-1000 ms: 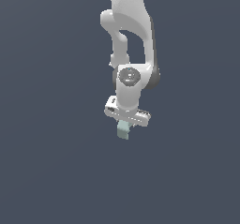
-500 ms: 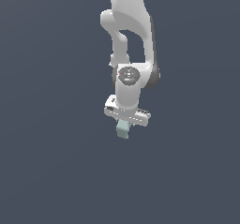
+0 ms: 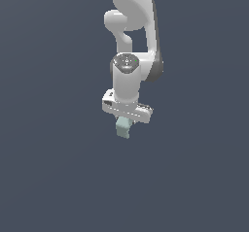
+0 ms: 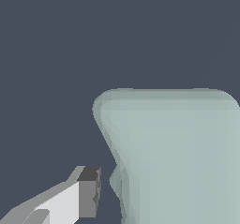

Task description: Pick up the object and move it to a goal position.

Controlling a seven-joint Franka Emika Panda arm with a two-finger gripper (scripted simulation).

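Mint-green, the object (image 3: 123, 128) hangs just below my claw (image 3: 125, 121), apparently pinched between its fingers; in the wrist view one finger (image 4: 86, 191) sits just beside the object (image 4: 178, 157), contact unclear. If the hold is shallow, I judge a quick swing toward the goal could shake it loose.

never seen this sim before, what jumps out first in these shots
The white robot arm stands out first, reaching straight down the middle of the exterior view against a plain dark grey-blue background. Just below its gripper sits a small pale mint-green object, narrower than the gripper bar. In the wrist view that object fills much of the picture, with one dark-tipped fingertip beside it.
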